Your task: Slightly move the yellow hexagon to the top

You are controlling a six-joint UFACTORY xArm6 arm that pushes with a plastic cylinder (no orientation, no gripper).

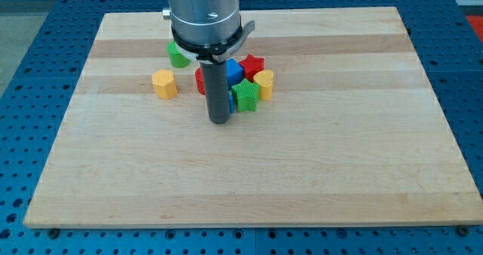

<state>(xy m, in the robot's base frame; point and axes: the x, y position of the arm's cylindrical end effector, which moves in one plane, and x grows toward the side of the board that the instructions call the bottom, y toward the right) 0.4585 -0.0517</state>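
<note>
The yellow hexagon lies alone on the wooden board, left of the cluster. My tip rests on the board below and to the right of the hexagon, well apart from it, just left of the green star. The rod hides part of the cluster behind it.
A cluster lies behind the rod: a red block, a blue block, a red star, a yellow block. A green block sits above the hexagon. The board lies on a blue perforated table.
</note>
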